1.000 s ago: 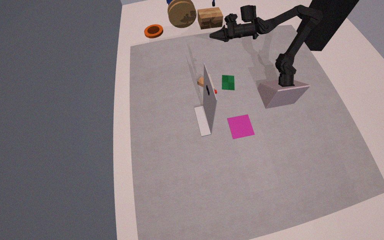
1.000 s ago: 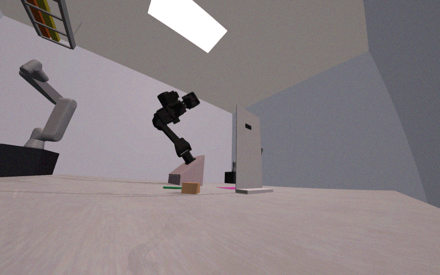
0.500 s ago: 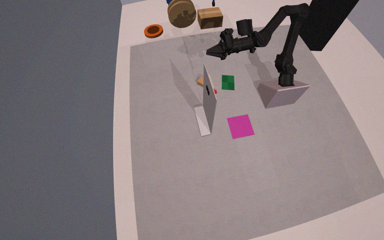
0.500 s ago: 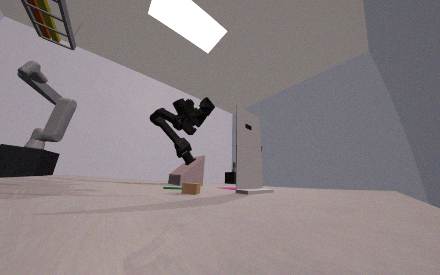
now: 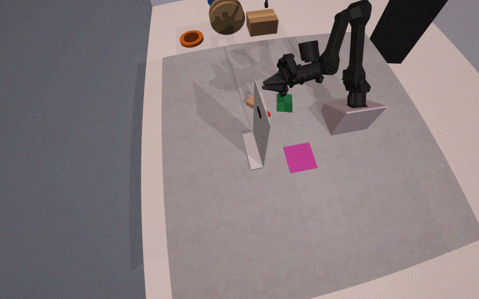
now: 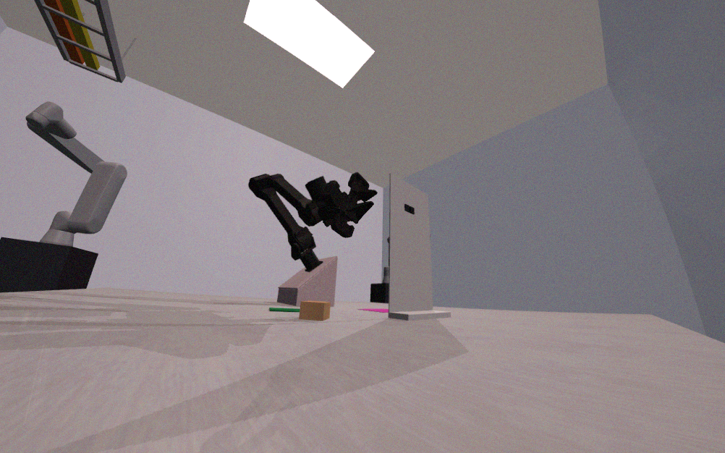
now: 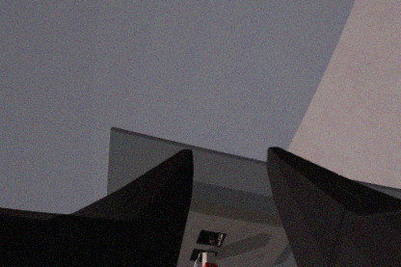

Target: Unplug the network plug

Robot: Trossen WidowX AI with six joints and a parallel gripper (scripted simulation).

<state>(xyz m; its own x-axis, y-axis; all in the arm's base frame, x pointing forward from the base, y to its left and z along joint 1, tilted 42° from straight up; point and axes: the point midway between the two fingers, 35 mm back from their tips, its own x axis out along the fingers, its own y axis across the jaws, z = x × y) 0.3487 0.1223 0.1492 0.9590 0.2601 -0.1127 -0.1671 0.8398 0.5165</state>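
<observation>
The upright panel (image 5: 262, 143) (image 6: 410, 258) stands on the table. The plug (image 5: 268, 113) (image 7: 205, 257) shows as a small red spot on its arm-facing side and as a pale body with red at the wrist view's bottom edge, at the lower of two dark openings. Its tab cannot be made out. My gripper (image 5: 263, 85) (image 6: 374, 197) (image 7: 229, 158) is partly open and empty, in the air on the arm's side of the panel near its upper part. A flat magenta square (image 5: 299, 157) lies on the table; a green patterned square (image 5: 284, 102) lies farther back.
A small orange-brown block (image 5: 250, 101) (image 6: 314, 310) lies behind the panel. An orange ring (image 5: 184, 42), a round brown object (image 5: 226, 18) and a cardboard box (image 5: 263, 27) stand at the far end. The arm's wedge base (image 5: 356, 120) (image 6: 320, 284) is opposite the panel.
</observation>
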